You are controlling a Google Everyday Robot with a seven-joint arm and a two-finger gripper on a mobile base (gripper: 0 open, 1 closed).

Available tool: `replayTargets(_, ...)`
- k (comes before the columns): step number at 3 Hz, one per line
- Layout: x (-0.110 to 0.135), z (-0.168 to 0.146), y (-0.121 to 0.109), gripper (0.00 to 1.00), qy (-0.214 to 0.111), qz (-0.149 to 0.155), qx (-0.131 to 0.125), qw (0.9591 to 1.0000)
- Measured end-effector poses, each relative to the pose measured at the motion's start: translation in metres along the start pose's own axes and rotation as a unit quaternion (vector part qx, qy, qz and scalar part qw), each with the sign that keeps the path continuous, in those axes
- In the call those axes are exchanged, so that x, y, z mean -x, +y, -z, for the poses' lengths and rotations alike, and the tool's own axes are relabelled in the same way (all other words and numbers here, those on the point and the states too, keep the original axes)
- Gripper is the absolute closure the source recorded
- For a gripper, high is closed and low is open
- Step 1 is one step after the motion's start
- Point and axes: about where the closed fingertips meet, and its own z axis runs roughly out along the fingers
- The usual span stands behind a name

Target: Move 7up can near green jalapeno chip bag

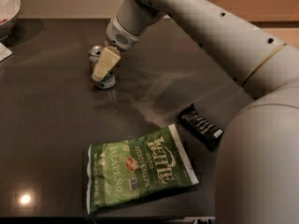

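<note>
The 7up can [108, 81] stands on the dark table toward the back left, silver with its top showing. My gripper [102, 71] is right at the can, in front of it and covering most of its side. The green jalapeno chip bag [140, 168] lies flat near the table's front edge, well in front of the can and a little to the right of it. The can and the bag are far apart.
A black wrapped snack bar [202, 126] lies right of the bag's top corner. A white bowl [8, 10] sits at the far back left, with a white paper corner [3, 52] below it. My arm [224, 36] spans the right side.
</note>
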Motion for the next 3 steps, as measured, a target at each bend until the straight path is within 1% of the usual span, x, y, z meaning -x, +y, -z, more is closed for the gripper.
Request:
replayTargets(1,0.001,-0.001,0.0,0.41,-0.001,-0.002,0.001,1.0)
replayTargets(2,-0.003,0.005,0.001,0.64,-0.002,-0.003,0.0,1.0)
replayTargets(3,-0.014,0.02,0.014,0.87,-0.008,-0.002,0.004,1.0)
